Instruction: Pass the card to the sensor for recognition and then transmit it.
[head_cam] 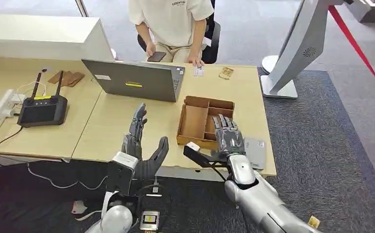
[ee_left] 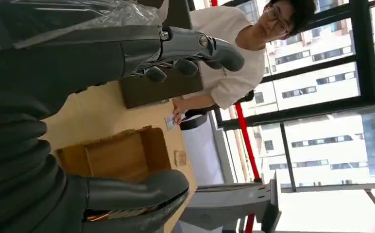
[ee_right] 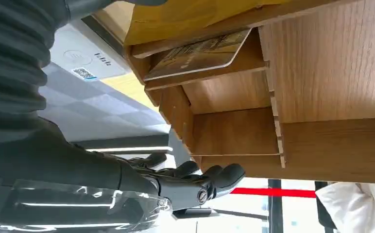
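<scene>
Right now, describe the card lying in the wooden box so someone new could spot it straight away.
On the light wooden table, find the open wooden box in front of the laptop. The right hand hovers over its side nearest the grey sensor pad. There, in a small compartment, lies the card, tilted, gold-brown and printed, unlike the bare compartments beside it.

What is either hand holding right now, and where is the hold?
Nothing. The left hand is open above the table; the right hand hovers open over the wooden box.

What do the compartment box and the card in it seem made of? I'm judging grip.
The compartment box looks like unfinished light wood: grain lines and slotted joints show. The card lying in one compartment looks like thin, glossy plastic with rounded corners, though coated paper is possible.
</scene>
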